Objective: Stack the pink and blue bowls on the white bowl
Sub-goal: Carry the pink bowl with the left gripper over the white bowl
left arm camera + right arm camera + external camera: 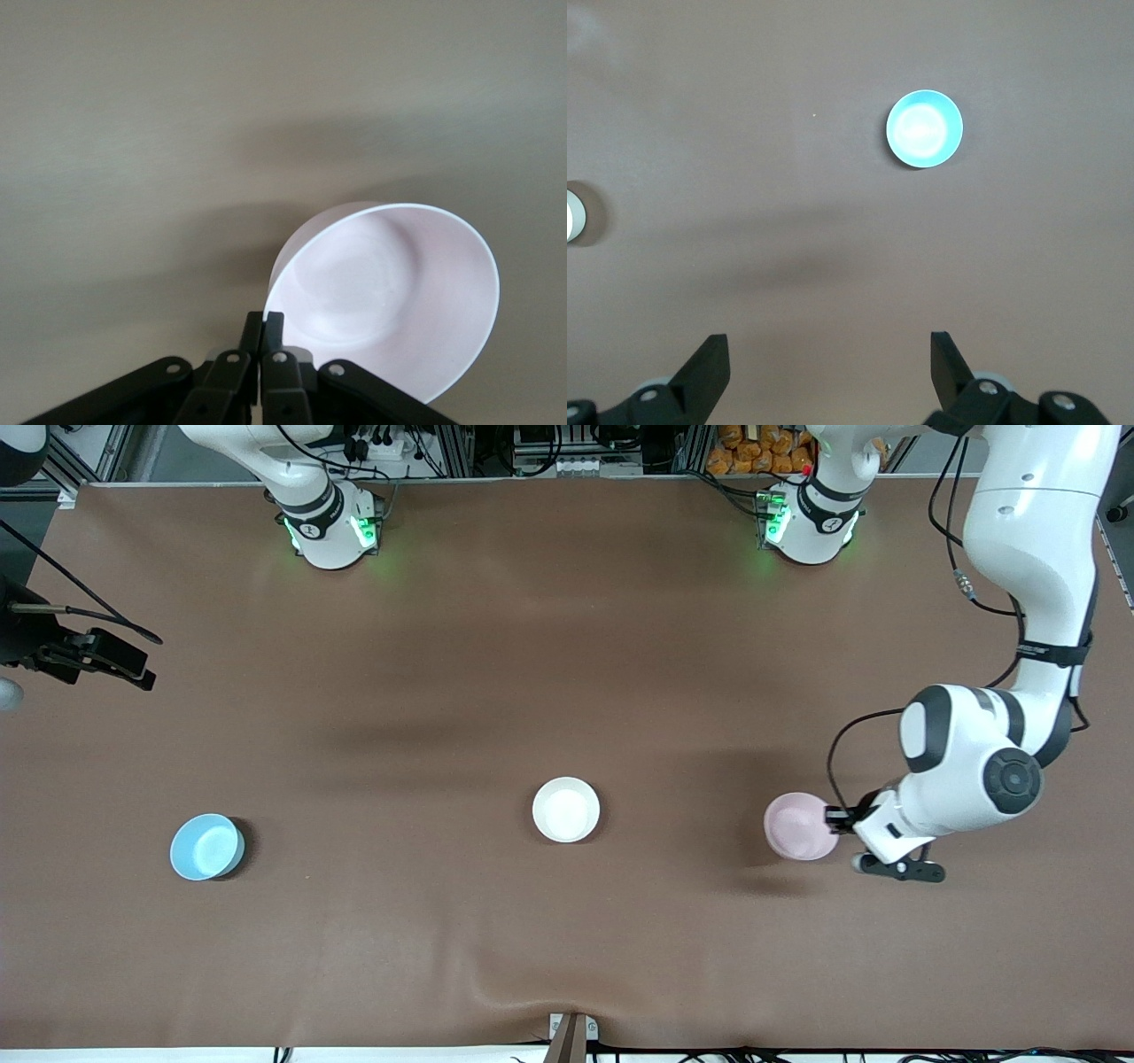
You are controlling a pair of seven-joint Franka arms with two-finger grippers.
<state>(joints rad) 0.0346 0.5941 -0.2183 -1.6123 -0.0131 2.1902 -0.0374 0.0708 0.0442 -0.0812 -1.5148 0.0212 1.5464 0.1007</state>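
Bowls sit in a rough row across the brown table (567, 646), nearer the front-camera edge than the edge where the robots' bases stand. The white bowl (566, 810) sits upright about midway along the table. The blue bowl (206, 847) rests toward the right arm's end, well apart from the white one and a little nearer the front camera. The pink bowl (800, 826) is toward the left arm's end, and the left gripper (834, 818) has it by the rim: in the left wrist view the two fingers (262, 332) are pressed together on the bowl's edge, and the bowl (390, 297) is tipped so that its inside faces the camera (whether its base has left the table cannot be told). The right gripper (830, 363) is up in the air over the right arm's end of the table, its jaws spread wide with nothing between them; its wrist view looks down on the blue bowl (924, 129), with a sliver of the white bowl (574, 212) at the frame's border.
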